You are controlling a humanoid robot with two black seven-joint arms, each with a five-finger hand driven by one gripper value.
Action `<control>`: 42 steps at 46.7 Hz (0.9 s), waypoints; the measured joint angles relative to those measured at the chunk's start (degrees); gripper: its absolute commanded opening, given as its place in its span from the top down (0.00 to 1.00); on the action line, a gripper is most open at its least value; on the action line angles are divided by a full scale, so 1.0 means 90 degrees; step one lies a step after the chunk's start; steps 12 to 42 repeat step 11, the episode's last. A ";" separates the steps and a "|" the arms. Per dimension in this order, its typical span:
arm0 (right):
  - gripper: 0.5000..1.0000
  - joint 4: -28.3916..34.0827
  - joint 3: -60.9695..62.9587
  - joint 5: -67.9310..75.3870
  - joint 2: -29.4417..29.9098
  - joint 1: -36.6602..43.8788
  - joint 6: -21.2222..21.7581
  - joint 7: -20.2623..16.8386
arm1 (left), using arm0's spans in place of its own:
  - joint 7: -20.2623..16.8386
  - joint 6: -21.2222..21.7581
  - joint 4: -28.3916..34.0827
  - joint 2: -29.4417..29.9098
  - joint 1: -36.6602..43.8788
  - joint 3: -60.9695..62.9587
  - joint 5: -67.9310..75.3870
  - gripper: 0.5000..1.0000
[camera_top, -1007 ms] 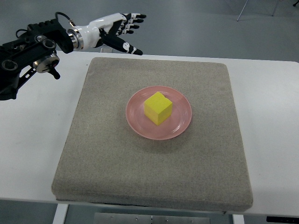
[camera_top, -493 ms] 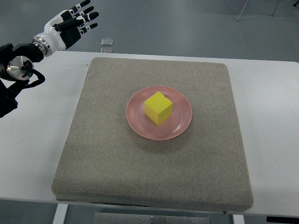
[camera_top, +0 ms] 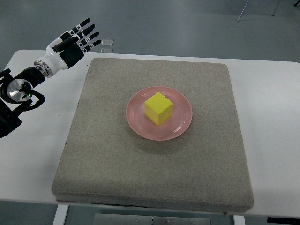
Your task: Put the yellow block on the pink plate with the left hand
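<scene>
The yellow block (camera_top: pixel 158 108) is seated on the pink plate (camera_top: pixel 180 126), well apart from the spread, empty fingers (camera_top: pixel 84 33), so the placing is judged complete.

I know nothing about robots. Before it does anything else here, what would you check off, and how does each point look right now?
1. Yellow block sits on the pink plate: ok.
2. Block lies inside the rim, not overhanging: ok.
3. Plate rests flat on the grey mat: ok.
4. Left hand is empty, fingers spread: ok.
5. Left hand is well away from the plate, at the table's far left corner: ok.
6. Right hand's position: cannot tell, out of view.
</scene>
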 measured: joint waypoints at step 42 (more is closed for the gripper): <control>0.15 0.0009 -0.0002 0.0001 0.0000 -0.0048 0.0008 -0.0026 | 0.0212 0.0033 0.0211 0.0003 0.0002 -0.0006 0.0005 0.01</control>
